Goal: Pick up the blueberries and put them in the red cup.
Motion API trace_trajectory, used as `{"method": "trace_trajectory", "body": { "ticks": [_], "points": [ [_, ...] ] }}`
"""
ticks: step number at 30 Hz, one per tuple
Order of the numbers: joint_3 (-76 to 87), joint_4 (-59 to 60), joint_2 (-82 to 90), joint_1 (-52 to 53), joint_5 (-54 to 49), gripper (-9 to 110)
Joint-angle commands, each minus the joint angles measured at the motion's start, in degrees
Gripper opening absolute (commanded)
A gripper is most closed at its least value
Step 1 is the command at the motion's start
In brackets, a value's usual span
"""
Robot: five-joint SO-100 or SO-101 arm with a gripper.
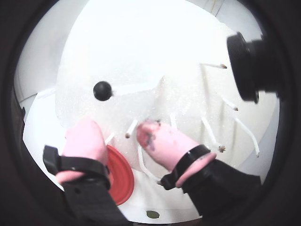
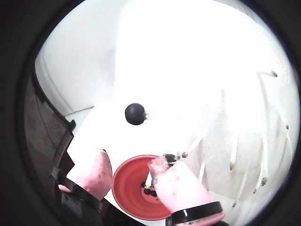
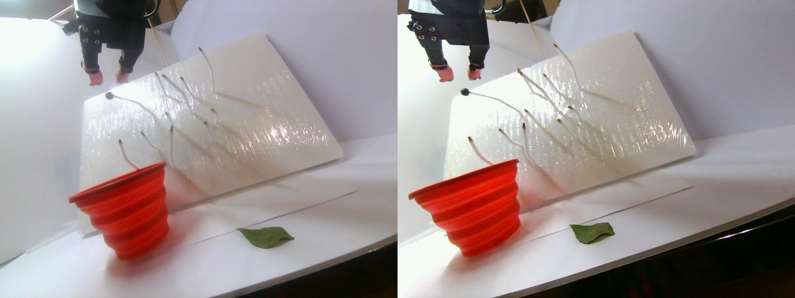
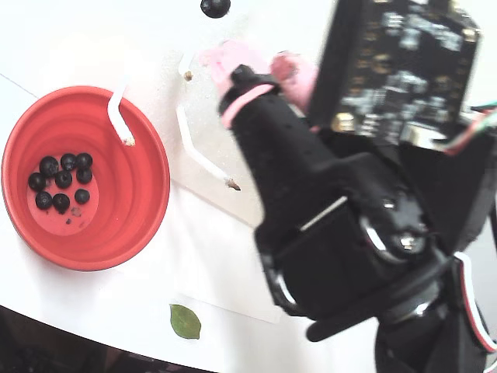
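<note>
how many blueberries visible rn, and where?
10. Nine small round blue-black blueberries lie on the bottom of the ribbed coral-red plastic cup; one remains on a white stem tip. Others may be hidden behind the arm.

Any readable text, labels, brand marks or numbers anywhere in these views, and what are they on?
None can be read.
The circuit board on the arm has tiny markings, too small and blurred to read.
The red cup, the white board, the green leaf and the gripper carry no visible text.
</note>
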Motion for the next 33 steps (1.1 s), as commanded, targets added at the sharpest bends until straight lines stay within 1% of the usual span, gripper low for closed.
{"method": "trace_trajectory", "body": {
  "ticks": [1,20,33],
  "points": [
    [-7.8,-2.3,-0.4,-3.3,-0.5,16],
    [-14.8,-4.2,-7.5,-4.1,-3.0,16],
    [-16.0,-4.9,-8.8,-5.0,-7.6,17]
  ]
}}
